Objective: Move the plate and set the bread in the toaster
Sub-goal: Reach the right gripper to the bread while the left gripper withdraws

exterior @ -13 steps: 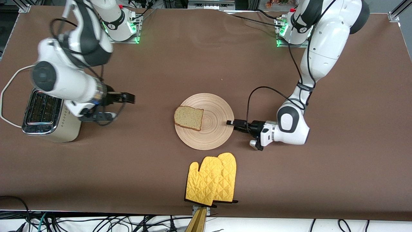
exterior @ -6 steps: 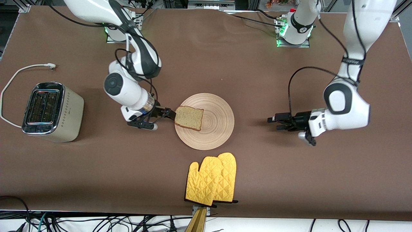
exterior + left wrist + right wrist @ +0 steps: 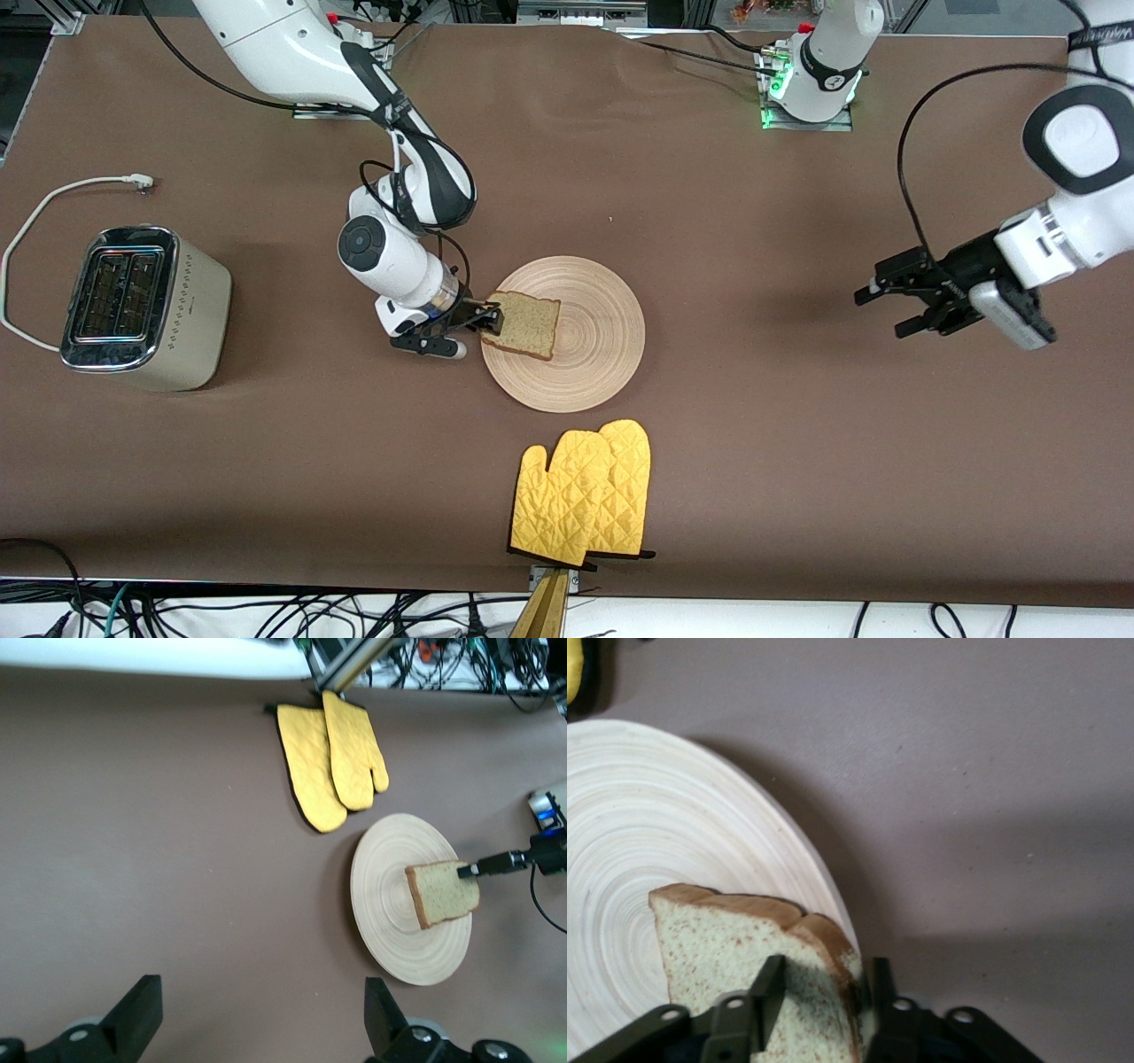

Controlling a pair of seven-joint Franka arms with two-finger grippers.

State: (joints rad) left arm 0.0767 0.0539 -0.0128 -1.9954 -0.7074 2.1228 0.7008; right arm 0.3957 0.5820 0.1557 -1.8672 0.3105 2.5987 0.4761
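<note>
Front view: right gripper (image 3: 485, 321) moved in from beside the toaster to the bread's (image 3: 524, 324) crust edge toward the toaster (image 3: 142, 306), while left gripper (image 3: 895, 297) drew off toward its end of the table, fingers wide apart, so the plate move looks done. Left wrist view: bread (image 3: 443, 895) flat on plate (image 3: 390, 930), near square, no clear long axis. Right wrist view: fingers (image 3: 766, 992) astride the crust, closing but not yet pinching it.
</note>
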